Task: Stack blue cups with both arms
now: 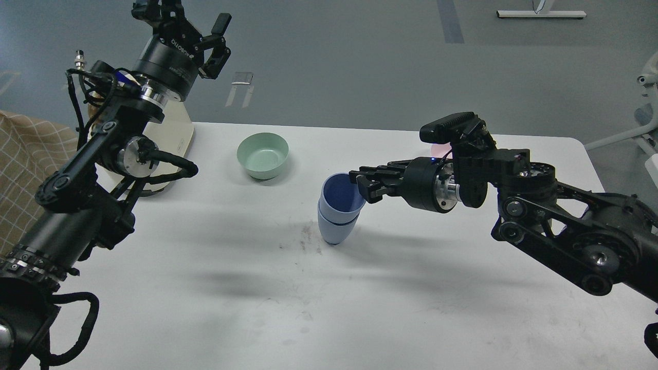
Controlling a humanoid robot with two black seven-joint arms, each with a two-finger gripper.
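On the far left, a beige cloth with a thin white grid (25, 169) hangs at the edge of the white bench (205, 288). The left arm (92, 169) rises over it, black with cables and a silver joint ring. Its wrist collar carries white lettering seen upside down; it looks like "ROBOTIQ", though the letters are small. The left gripper (193, 23) is held high above the bench's far left corner, its fingers (220, 38) spread apart with nothing between them, well away from the cups. Behind the arm stands a cream-coloured object (177, 133), mostly hidden.

Further right, near the back of the bench, sits a pale green bowl (262, 155), upright and empty.

Near the middle of the bench stand the blue cups (336, 210), one nested inside the other. The stack leans, its mouth tipped up and toward the right, its narrow base on the bench. A dark seam marks where the inner cup's wall meets the outer cup's rim. Faint scuff marks (308, 236) darken the bench just left of the base.

The right gripper (360, 186) reaches in slanting downward from the right, its fingers (371, 194) at the right side of the top cup's rim and touching or nearly touching it. Whether they pinch the rim or merely lie against it, I cannot tell. A small blue light (432, 159) shows on the right arm (555, 226). Behind the wrist, a sliver of a pink bowl (440, 149) peeps out.
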